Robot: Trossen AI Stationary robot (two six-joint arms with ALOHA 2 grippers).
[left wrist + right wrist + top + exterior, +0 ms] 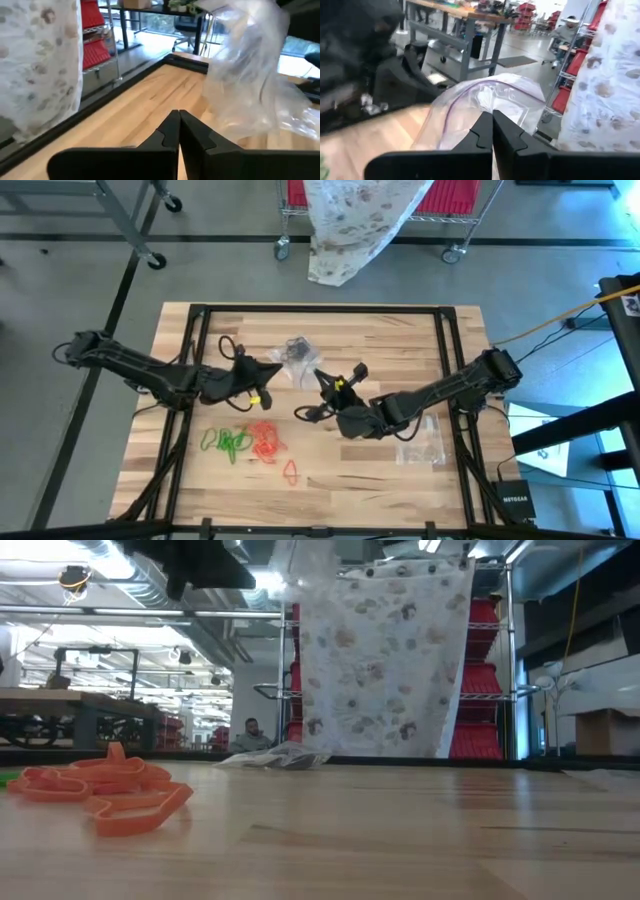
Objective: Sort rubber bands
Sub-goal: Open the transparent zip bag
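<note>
right claw [492, 120] pinches clear bag [485, 102] in wrist view; overhead hides this.

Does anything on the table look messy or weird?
The green rubber bands and orange-red rubber bands lie side by side, grouped by colour. One orange-red loop lies alone nearby.

The rubber bands [250, 443] are spread on the bench [400, 490] toward its front left. One bag [297, 358] is placed behind them, another [420, 442] to the right.
</note>
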